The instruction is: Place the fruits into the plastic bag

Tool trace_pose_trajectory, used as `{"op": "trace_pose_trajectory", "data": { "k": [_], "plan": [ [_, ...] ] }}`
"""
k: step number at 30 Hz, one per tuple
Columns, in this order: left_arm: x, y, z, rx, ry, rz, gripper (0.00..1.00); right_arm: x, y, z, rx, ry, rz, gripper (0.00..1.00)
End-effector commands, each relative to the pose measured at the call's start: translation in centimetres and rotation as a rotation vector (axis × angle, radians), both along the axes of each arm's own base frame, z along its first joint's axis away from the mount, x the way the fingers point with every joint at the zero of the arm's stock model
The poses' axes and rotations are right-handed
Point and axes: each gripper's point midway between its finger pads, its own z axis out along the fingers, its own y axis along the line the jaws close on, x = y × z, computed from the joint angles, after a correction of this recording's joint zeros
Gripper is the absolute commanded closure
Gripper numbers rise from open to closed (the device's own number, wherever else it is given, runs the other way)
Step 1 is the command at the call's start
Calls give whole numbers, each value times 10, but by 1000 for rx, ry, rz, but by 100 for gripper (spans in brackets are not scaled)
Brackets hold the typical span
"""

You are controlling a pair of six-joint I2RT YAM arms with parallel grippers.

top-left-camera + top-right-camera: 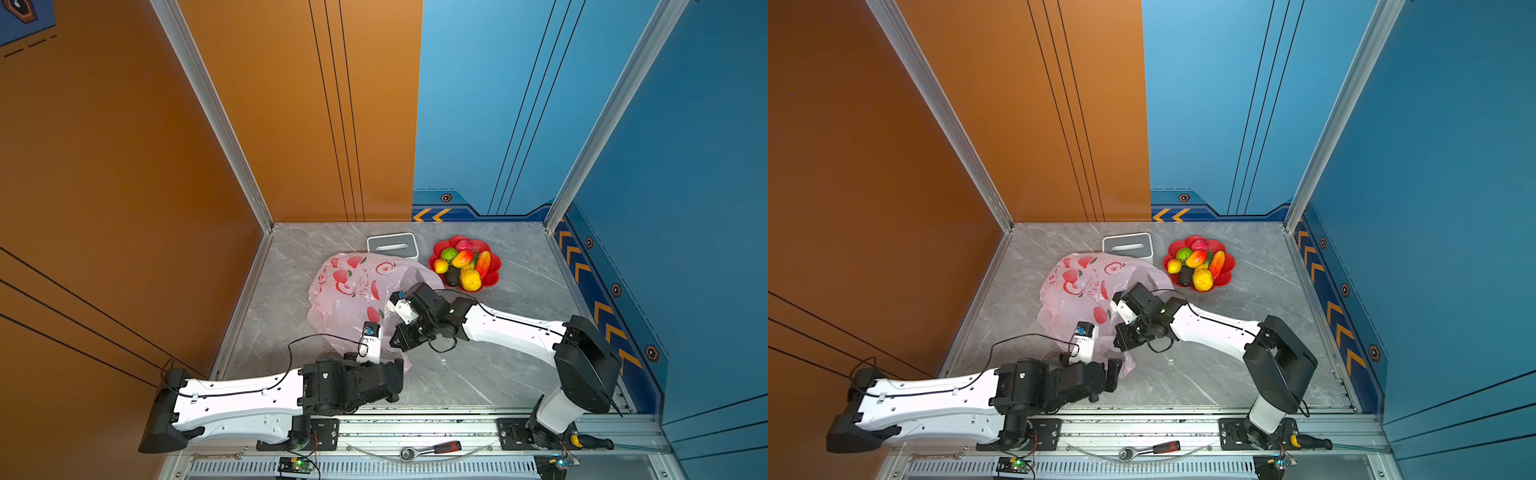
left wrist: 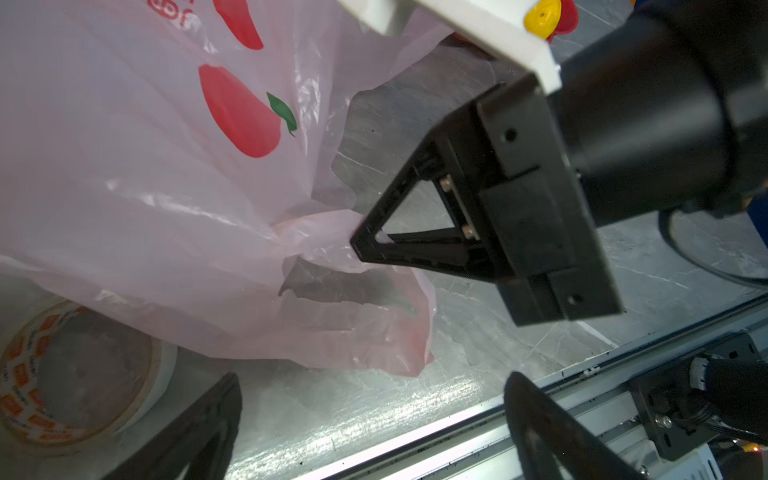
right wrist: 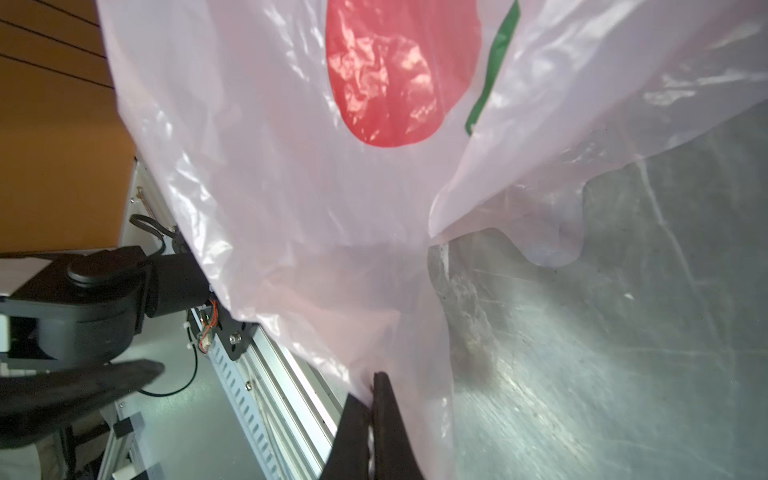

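The thin, translucent pale-pink plastic bag [image 1: 353,291] is spread in crumpled folds over the grey, marble-veined desk [image 1: 532,291], left of centre in both top views. Glossy wrinkles and printed red apples with green leaves are seen on its film. A bunched fold of the bag's edge is pinched between the closed jaws of the right gripper [image 2: 358,244], whose black, triangular, open-framed fingers [image 2: 399,195] meet at a point. In the right wrist view the film is seen gathered at those tips. The left gripper [image 2: 372,376] is held just beside the bag's near corner, its jaws spread wide with nothing between them.

The fruits [image 1: 462,266], small, smooth and shiny, are heaped in a red flower-shaped dish [image 1: 494,279] close beside the bag: yellow-red mango shapes, a round green one, a dark avocado and a pink-red one. A white-and-grey rectangular tissue box [image 1: 392,245] is set just behind the bag. A tape roll [image 2: 83,374] with orange print is partly covered by the bag's film.
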Motion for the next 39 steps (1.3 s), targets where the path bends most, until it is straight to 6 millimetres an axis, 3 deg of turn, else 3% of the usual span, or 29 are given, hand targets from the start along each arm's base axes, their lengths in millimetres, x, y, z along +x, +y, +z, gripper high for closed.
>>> {"op": "trace_pose_trajectory", "data": {
  "k": [1,10,34,39],
  "plan": [
    [0,-5,0,2,-12,-2,1,2,9,29,78,-5,-39,100],
    [4,-9,5,28,-36,-13,2,-5,12,56,120,24,-52,100],
    [28,-30,10,166,-118,7,4,-10,31,81,181,104,-126,100],
    [39,-21,8,195,-160,51,7,-12,33,86,206,115,-128,100]
  ]
}}
